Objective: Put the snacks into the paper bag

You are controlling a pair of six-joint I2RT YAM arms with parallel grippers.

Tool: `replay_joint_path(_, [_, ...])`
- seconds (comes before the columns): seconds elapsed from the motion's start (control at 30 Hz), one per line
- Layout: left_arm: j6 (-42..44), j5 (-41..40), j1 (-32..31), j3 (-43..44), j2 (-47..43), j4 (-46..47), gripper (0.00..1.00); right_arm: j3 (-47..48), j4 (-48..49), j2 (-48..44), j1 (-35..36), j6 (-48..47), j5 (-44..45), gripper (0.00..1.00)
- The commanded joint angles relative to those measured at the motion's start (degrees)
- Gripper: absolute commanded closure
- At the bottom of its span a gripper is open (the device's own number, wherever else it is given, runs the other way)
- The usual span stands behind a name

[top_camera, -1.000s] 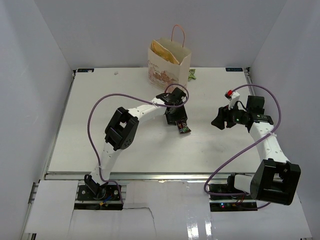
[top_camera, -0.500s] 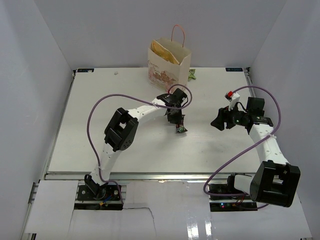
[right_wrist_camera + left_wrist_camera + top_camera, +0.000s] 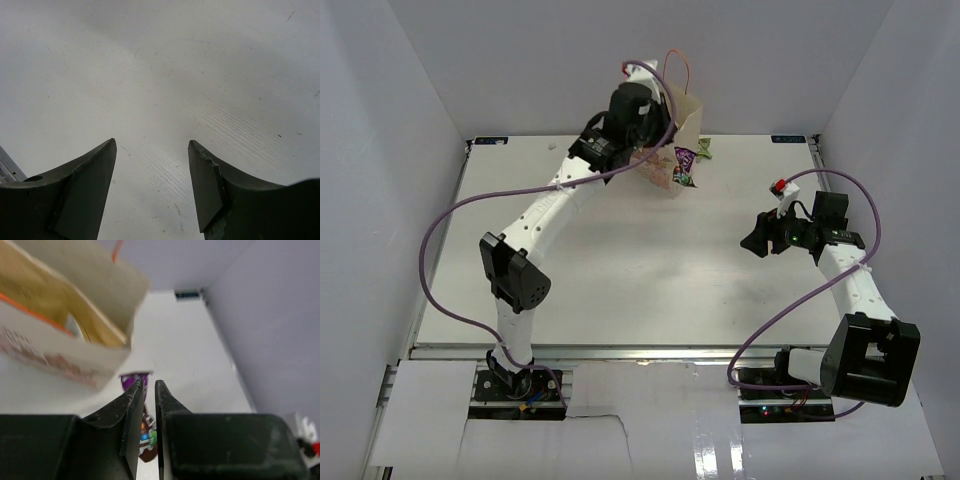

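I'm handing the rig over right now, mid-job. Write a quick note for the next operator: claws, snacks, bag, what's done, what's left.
Left claw: shut on the dark purple bar, held up beside the paper bag at its corner, not over the opening.
Right claw: open, empty, above bare table.
Done: a yellow-tan packet appears to be inside the bag.
Left: carry the purple bar over the opening and release. One other possible snack is in view. A small green item lies right of the bag, unidentified.

White arms (image 3: pixel 558 196), black joints (image 3: pixel 516 282), purple cables (image 3: pixel 429 262)
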Motion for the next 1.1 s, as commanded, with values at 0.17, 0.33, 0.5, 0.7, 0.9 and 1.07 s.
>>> replay_joint_path(0.17, [-5.8, -1.5, 6.0, 11.7, 8.8, 13.1, 0.74, 1.9, 3.5, 0.1, -0.2, 0.6, -1.7, 0.35])
replay_joint_path(0.33, [-9.5, 2.9, 7.0, 12.8, 10.1, 18.4, 0.74, 0.6, 4.2, -0.3, -0.1, 0.6, -1.9, 0.35])
replay_joint_path(0.5, [-2.8, 10.7, 6.6, -6.0, -1.1, 20.2, 0.6, 1.1, 4.3, 3.2, 4.8, 1.0, 0.9, 0.35])
replay_joint_path(0.7, [4.8, 12.7, 6.7, -45.4, -25.3, 28.4, 0.1, 7.3, 13.3, 16.5, 17.4, 32.0, 12.5, 0.23])
replay_joint_path(0.9, [1.7, 12.2, 7.1, -64.3, -39.8, 27.6, 0.05, 17.3, 20.9, 28.3, 26.3, 42.8, 25.6, 0.07])
replay_joint_path(1.07, [-4.5, 9.3, 6.9, -76.3, -51.3, 25.7, 0.05, 33.4, 17.2, 42.2, 28.9, 44.0, 38.1, 0.07])
